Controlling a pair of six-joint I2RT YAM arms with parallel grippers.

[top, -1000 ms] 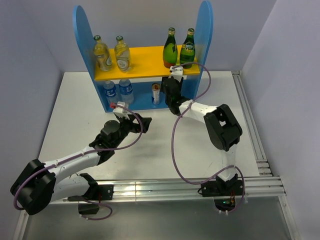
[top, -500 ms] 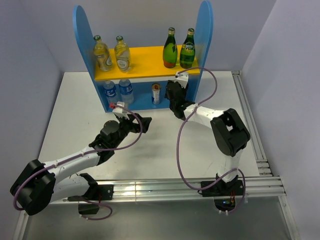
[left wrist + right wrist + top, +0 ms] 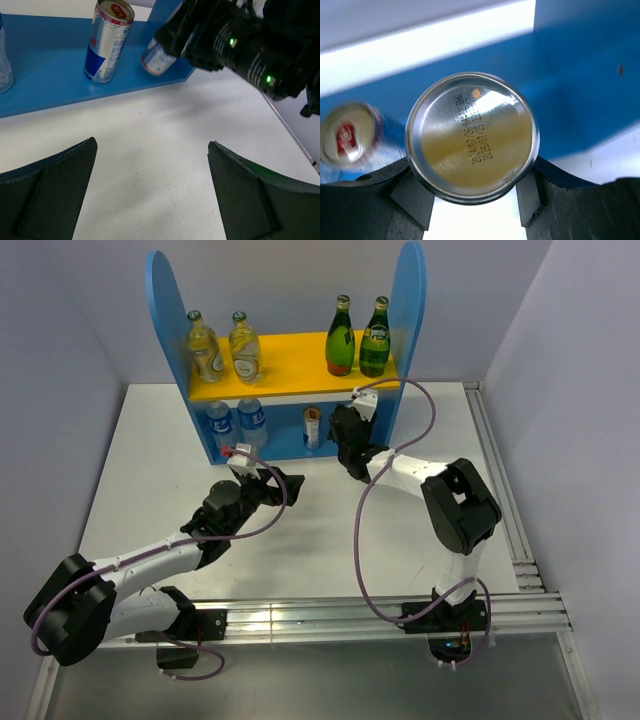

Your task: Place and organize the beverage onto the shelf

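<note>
Nearly done, I judge: four bottles (image 3: pixel 340 340) line the shelf (image 3: pixel 290 380) on its yellow board, with two water bottles (image 3: pixel 235 422) and a standing can (image 3: pixel 107 42) on its base; the right fingers (image 3: pixel 405 210) clasp a second can (image 3: pixel 472 137), tilted near the standing one, not yet set down; the left fingers (image 3: pixel 50 190) gape empty over the surface (image 3: pixel 150 125).

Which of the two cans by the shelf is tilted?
The held can, clamped in the right gripper, its bare bottom showing. The blue-and-silver can left of it stands upright on the shelf's blue base.
</note>
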